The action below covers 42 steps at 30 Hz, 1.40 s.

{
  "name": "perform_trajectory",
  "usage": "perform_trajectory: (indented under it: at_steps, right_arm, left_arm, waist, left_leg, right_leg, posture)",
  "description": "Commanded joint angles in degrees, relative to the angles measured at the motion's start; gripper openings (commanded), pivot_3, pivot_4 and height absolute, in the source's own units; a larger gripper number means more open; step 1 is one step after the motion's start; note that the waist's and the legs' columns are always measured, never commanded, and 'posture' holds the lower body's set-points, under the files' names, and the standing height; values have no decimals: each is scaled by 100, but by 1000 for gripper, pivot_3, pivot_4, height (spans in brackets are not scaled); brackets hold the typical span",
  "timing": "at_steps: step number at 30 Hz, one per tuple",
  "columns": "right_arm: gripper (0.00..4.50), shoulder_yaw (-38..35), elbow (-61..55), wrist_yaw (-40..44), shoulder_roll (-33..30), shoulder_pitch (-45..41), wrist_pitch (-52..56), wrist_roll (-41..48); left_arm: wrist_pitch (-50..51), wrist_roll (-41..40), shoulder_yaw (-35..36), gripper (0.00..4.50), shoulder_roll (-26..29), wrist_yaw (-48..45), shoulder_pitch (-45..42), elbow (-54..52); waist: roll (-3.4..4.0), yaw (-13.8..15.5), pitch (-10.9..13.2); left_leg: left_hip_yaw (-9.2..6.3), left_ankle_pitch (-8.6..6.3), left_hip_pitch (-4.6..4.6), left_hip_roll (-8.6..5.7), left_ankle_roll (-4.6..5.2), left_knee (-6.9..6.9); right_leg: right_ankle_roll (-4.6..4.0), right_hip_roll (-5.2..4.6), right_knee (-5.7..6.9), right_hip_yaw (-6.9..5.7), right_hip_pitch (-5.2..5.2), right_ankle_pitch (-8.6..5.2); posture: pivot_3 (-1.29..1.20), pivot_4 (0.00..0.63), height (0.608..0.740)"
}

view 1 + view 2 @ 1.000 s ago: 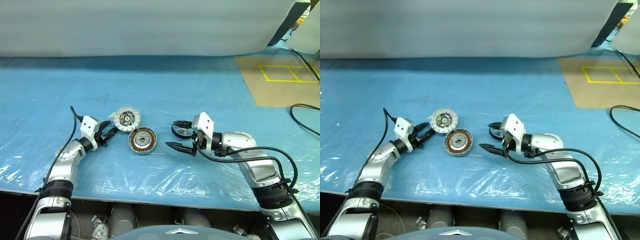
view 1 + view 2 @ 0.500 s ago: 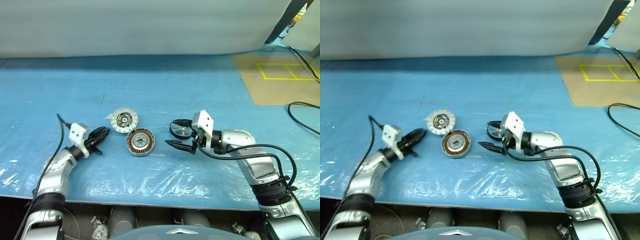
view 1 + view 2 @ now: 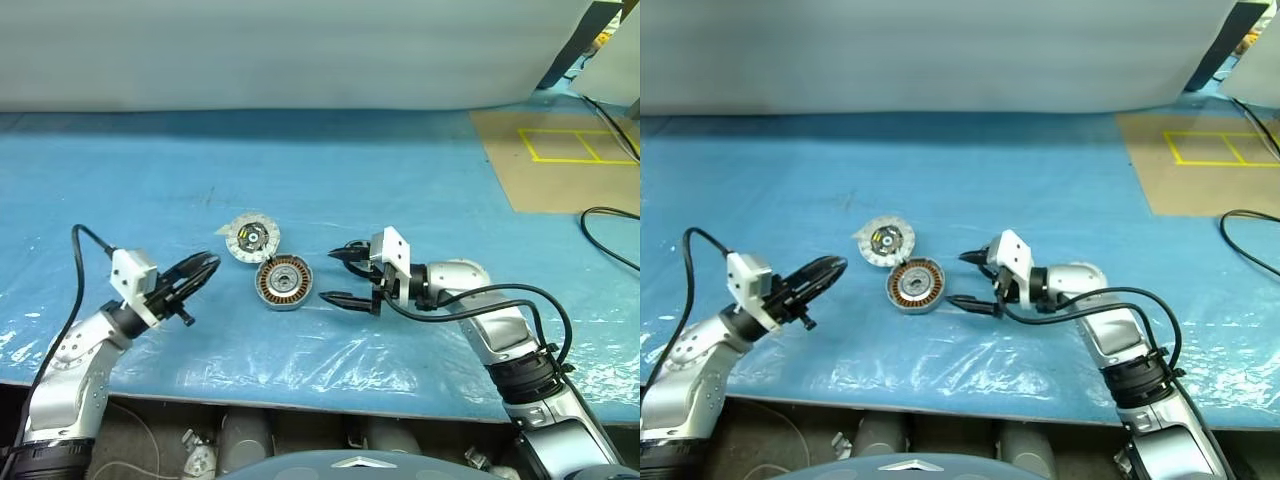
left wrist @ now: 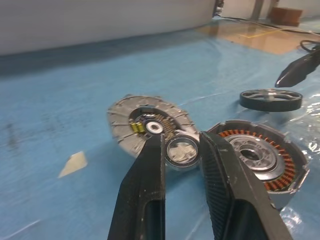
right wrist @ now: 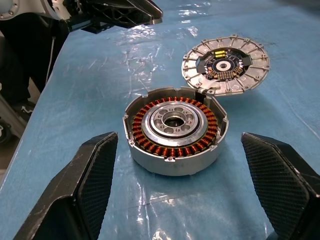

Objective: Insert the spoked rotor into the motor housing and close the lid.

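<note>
**A:** What's on the blue counter (image 3: pixel 420 180), biggest first?

**B:** The motor housing (image 3: pixel 284 282) sits open. Copper windings (image 5: pixel 170 147) circle its metal hub (image 5: pixel 173 120), and there's no rotor in it yet. The lid (image 3: pixel 252 238) lies ribbed face up, just behind it and touching its rim.

**A:** And the spoked rotor?

**B:** The spoked rotor (image 4: pixel 270 99) is flat on the counter by my right arm. I'd say it's rigid, fairly light and smooth-rimmed. I'd pinch across the rim or hook a spoke, and keep it level.

**A:** Fingers?

**B:** My right fingers (image 3: pixel 335 298) are spread wide and empty, facing the housing. My left fingers (image 4: pixel 145 190) are nearly closed, and they seem to be pinching a small metal ring (image 4: pixel 181 150).
</note>
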Motion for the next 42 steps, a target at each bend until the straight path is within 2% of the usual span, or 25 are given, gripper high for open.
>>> perform_trajectory:
  at_steps: [1, 7, 19, 31, 42]
  right_arm:
    - [4125, 19, -133, 27, 18, -68, -43, 77]
    - [4125, -8, -232, -90, -24, 39, 73, 70]
    - [4125, -29, -491, -316, -102, 290, 196, 88]
    - [4125, -13, -477, -425, -75, 320, 195, 62]
    - [4125, 4, -451, -502, -49, 319, 170, 57]
  left_arm:
    - [-57, 321, -361, 645, -100, 45, -221, 104]
    - [-49, 583, -927, 645, -275, -127, -732, 466]
    - [-65, 892, -1436, 645, -289, -369, -1147, 819]
    - [65, 1011, -1618, 645, -353, -364, -1349, 713]
    - [286, 983, -1589, 645, -147, -408, -1334, 540]
  waist:
    - [0, -4, 0]
    - [-1, -2, 0]
    - [-1, -1, 0]
    - [-1, 1, 0]
    - [-1, 0, 0]
  left_leg:
    - [0, 0, 0, 0, 0, 1]
    - [-1, 1, -5, -3, -1, 7]
    - [-1, 1, -3, -3, -1, 12]
    - [-1, 1, -4, -3, -1, 17]
    - [-1, 1, -5, -4, -1, 19]
  right_leg:
    - [0, 1, 0, 2, 0, 0]
    - [23, 1, 2, 4, 0, 14]
    - [22, 1, 9, 6, 0, 13]
    - [21, 1, 14, 7, 0, 13]
    - [21, 1, 15, 8, 0, 13]
  posture:
    - [0, 150, 740]
    - [0, 150, 740]
    - [0, 150, 740]
    - [0, 150, 740]
    - [0, 150, 740]
